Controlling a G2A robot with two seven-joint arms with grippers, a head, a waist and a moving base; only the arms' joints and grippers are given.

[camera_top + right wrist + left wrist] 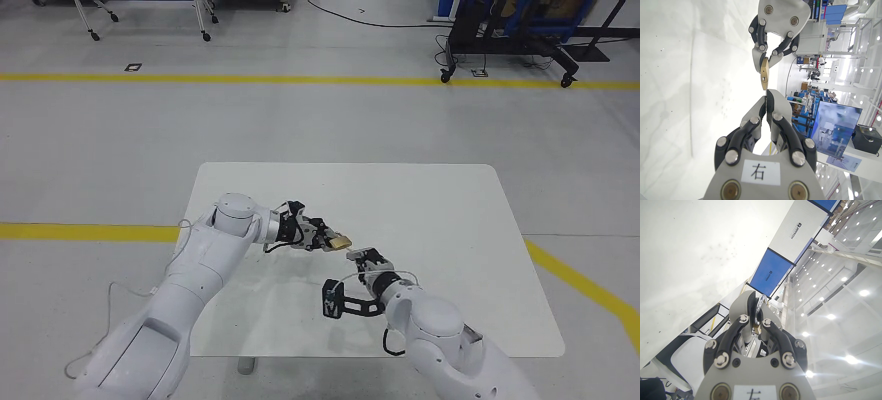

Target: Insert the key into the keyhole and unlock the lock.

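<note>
While the left gripper (324,238) was clamped shut on the silver shackle (760,304) of the small brass padlock (341,241), the lock was held over the white table (450,200) at mid-frame in the top view, with its keyhole (763,78) facing the right gripper (359,256). The right jaws were pressed nearly together on a thin metal key (766,93); its tip was beside the lock body, not inserted. Step judged: alignment. Next move calls for lining the blade up with the slot, then a straight push and a turn.

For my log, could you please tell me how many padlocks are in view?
1: the brass padlock is clamped in the left gripper, facing the key in the right gripper.
</note>
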